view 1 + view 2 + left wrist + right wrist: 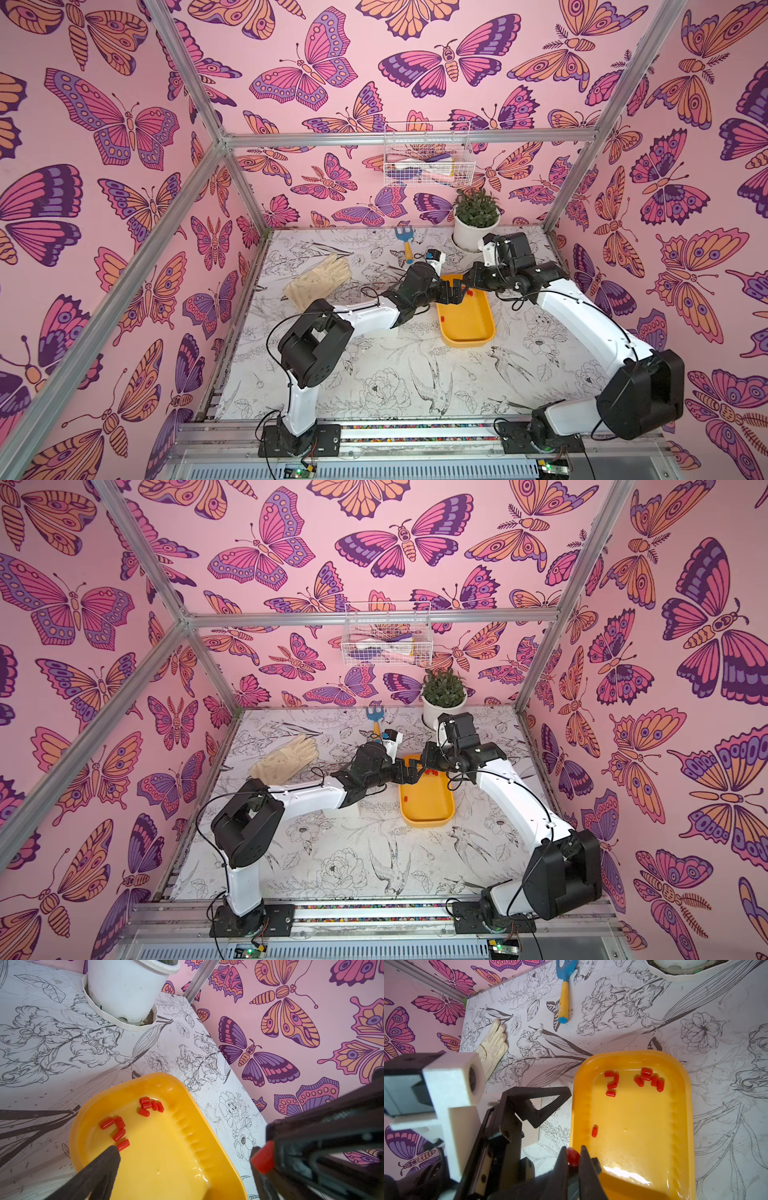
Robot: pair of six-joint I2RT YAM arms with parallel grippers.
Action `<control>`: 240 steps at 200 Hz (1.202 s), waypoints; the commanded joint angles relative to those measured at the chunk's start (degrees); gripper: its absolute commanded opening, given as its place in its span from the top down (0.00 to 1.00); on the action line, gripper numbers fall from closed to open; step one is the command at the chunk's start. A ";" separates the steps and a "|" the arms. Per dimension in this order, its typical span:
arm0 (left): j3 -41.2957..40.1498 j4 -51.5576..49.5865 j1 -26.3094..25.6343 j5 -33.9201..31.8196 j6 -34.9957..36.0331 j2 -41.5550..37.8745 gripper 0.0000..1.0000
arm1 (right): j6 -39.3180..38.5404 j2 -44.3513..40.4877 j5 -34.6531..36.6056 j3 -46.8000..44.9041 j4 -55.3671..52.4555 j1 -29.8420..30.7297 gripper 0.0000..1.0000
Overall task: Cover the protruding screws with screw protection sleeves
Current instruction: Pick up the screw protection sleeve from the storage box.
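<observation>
A yellow tray (465,343) holds several red screw protection sleeves (648,1079) at its far end, and one lone sleeve (594,1132) lies nearer. My right gripper (573,1157) is shut on one red sleeve (262,1157), above the tray. My left gripper (186,1153) is open over the far end of the tray (166,1157), close beside the right gripper (467,286). The white box (529,1126) is mostly hidden under the left gripper (455,291). One protruding screw (493,1103) sticks out beside it.
A white pot with a green plant (476,224) stands at the back right. A blue hand rake with a yellow handle (405,245) lies behind the tray, and a cream glove (320,280) lies to the left. A wire basket (428,153) hangs on the back wall.
</observation>
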 commanded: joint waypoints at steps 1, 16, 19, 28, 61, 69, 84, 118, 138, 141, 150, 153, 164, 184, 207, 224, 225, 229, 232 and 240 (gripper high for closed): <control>1.01 1.36 0.39 0.07 0.27 0.55 0.00 | 0.19 -1.37 -0.91 -0.72 -0.64 -0.19 0.86; 0.87 1.34 0.39 0.05 0.19 0.42 0.00 | 0.21 -1.40 -0.78 -0.81 -0.56 -0.25 0.86; 0.93 1.34 0.39 0.04 0.22 0.35 0.00 | 0.22 -1.46 -0.77 -0.81 -0.57 -0.19 0.86; 0.84 1.32 0.39 0.01 0.27 0.34 0.00 | 0.15 -1.45 -0.78 -0.81 -0.55 -0.24 0.86; 0.63 1.45 0.43 0.04 0.13 0.27 0.00 | 0.09 -1.46 -0.64 -0.71 -0.57 -0.25 0.87; 0.59 1.48 0.39 0.13 0.15 0.16 0.00 | 0.04 -1.55 -0.55 -0.72 -0.53 -0.19 0.87; 0.22 1.63 0.39 0.37 0.01 0.10 0.00 | 0.00 -1.64 -0.21 -0.72 -0.48 -0.23 0.87; -2.01 1.88 0.30 0.83 -0.80 -1.11 0.00 | 0.04 -1.84 0.72 -0.72 -0.38 -0.25 0.87; -3.90 1.96 0.21 0.88 -1.03 -2.55 0.00 | -0.18 -1.90 1.70 -0.81 -0.26 -0.28 0.87; -4.27 1.93 0.17 0.84 -1.06 -2.77 0.00 | -0.18 -1.90 1.73 -0.81 -0.26 -0.27 0.87; -5.23 1.84 0.12 0.85 -1.11 -3.52 0.00 | -0.32 -1.88 1.95 -0.81 -0.18 -0.28 0.87; -5.52 1.80 0.12 0.84 -1.04 -3.80 0.00 | -0.32 -1.91 1.94 -0.81 -0.20 -0.33 0.87; -6.46 1.30 0.12 0.62 -0.84 -4.81 0.00 | -0.54 -1.82 2.08 -0.72 -0.21 -0.31 0.87; -7.47 -0.50 0.12 0.20 0.05 -6.54 0.00 | -0.82 -1.73 2.37 -0.63 -0.38 -0.29 0.87; -8.03 -2.94 0.12 0.04 1.16 -8.74 0.00 | -1.19 -1.73 2.77 -0.54 -0.49 -0.33 0.87; -7.88 -5.50 0.12 -0.38 2.06 -10.47 0.00 | -1.53 -1.78 3.06 -0.41 -0.88 -0.27 0.87; -7.82 -5.68 0.12 -0.38 2.18 -10.54 0.00 | -1.53 -1.76 3.10 -0.39 -0.90 -0.31 0.87; -7.70 -6.43 0.12 -0.46 2.46 -11.02 0.00 | -1.65 -1.74 3.10 -0.37 -0.94 -0.31 0.87; -7.66 -7.04 0.12 -0.56 2.66 -11.31 0.00 | -1.71 -1.73 3.12 -0.37 -1.00 -0.29 0.87; -7.30 -8.60 0.12 -0.89 3.03 -12.25 0.00 | -1.88 -1.73 3.28 -0.28 -1.21 -0.31 0.87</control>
